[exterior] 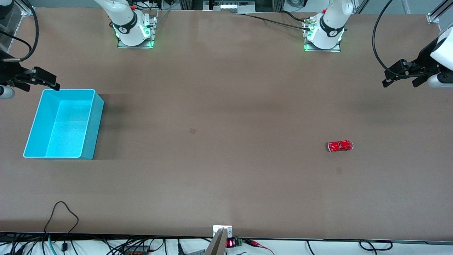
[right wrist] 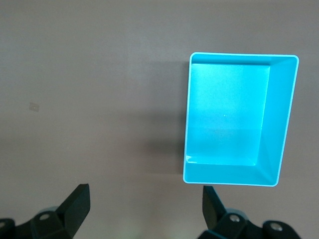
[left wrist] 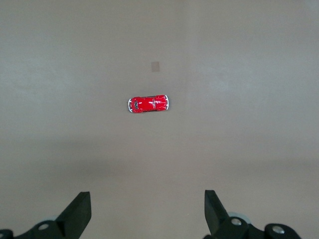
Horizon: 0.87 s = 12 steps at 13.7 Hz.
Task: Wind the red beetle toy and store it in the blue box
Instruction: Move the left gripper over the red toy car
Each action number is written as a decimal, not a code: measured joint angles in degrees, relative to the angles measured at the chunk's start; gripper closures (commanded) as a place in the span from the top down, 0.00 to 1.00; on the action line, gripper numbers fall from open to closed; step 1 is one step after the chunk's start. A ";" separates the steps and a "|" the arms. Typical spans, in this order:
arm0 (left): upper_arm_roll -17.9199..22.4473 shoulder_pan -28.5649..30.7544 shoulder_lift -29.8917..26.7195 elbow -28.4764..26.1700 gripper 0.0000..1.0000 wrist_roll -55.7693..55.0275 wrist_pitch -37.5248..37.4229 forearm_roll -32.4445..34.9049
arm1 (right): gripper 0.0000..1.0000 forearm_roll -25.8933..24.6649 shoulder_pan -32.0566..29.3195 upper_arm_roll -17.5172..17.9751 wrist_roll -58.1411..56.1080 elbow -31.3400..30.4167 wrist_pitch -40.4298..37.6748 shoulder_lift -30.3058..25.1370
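Note:
The red beetle toy (exterior: 340,146) stands on its wheels on the bare table toward the left arm's end; it also shows in the left wrist view (left wrist: 148,104). The blue box (exterior: 92,131) stands open and empty toward the right arm's end, and shows in the right wrist view (right wrist: 281,114). My left gripper (exterior: 400,84) (left wrist: 147,194) hangs open and empty over the table at the left arm's end, apart from the toy. My right gripper (exterior: 42,88) hangs open and empty high above the table and the box.
The two arm bases (exterior: 133,30) (exterior: 324,33) stand along the table edge farthest from the front camera. Cables (exterior: 63,226) lie along the nearest edge. Two small faint marks (exterior: 192,131) (exterior: 339,170) show on the brown tabletop.

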 measured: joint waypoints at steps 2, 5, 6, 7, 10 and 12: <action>0.00 0.00 -0.07 -0.12 1.00 -0.01 -0.02 0.00 | 1.00 0.00 0.00 0.00 0.00 0.00 0.00 0.00; -0.01 0.00 -0.10 -0.19 1.00 -0.02 -0.04 0.00 | 1.00 0.00 0.00 0.00 0.00 0.00 0.00 0.00; -0.04 -0.01 -0.07 -0.22 1.00 -0.02 -0.04 0.00 | 1.00 0.00 0.00 0.00 0.00 0.00 0.00 0.00; -0.12 -0.06 0.04 -0.22 1.00 0.00 -0.04 0.00 | 1.00 0.00 0.00 0.00 0.00 0.00 0.00 0.00; -0.25 -0.09 0.93 -0.23 1.00 0.02 -0.48 0.00 | 1.00 0.00 0.00 0.00 0.00 0.00 0.00 0.00; -0.29 -0.10 3.20 -0.28 1.00 0.00 -0.75 0.00 | 1.00 0.00 -0.01 0.00 0.00 0.00 0.00 0.00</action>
